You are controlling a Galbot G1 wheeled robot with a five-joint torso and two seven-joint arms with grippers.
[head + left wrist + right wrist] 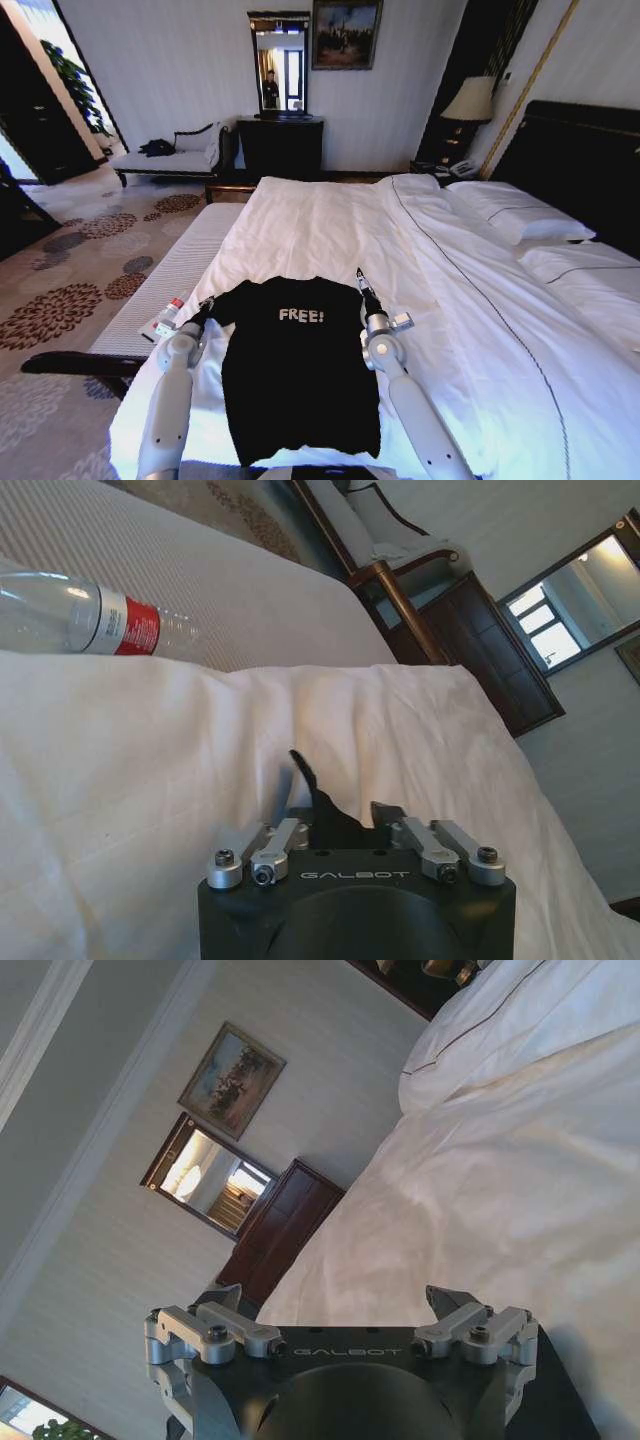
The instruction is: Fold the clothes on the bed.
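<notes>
Left arm: I have it low in the frame's lower left, reaching up to the shirt's left sleeve; the left gripper [203, 306] sits at the sleeve's outer edge, where a fold would begin.
Left fingers: in the left wrist view the left gripper's fingers [310, 815] look partly open around a peak of black cloth, so I read this as still closing on the sleeve.
Right arm: it rises from the lower centre-right, with the right gripper [361, 283] at the opposite shoulder, mirroring the left so both corners can lift together.
Right fingers: spread apart in the right wrist view, nothing between them that I can see; released, I judge.
T-shirt [296, 370]: black, "FREE!" facing up, lying flat in the lower middle of the frame, collar away from me, hem nearest; not yet folded.
Bottle [85, 615]: lies on the ribbed bench beside the bed, just left of the left gripper, apart from the shirt.
Bed [330, 225]: white sheets run up the frame; pillows [520, 212] upper right, well apart from the work.
</notes>
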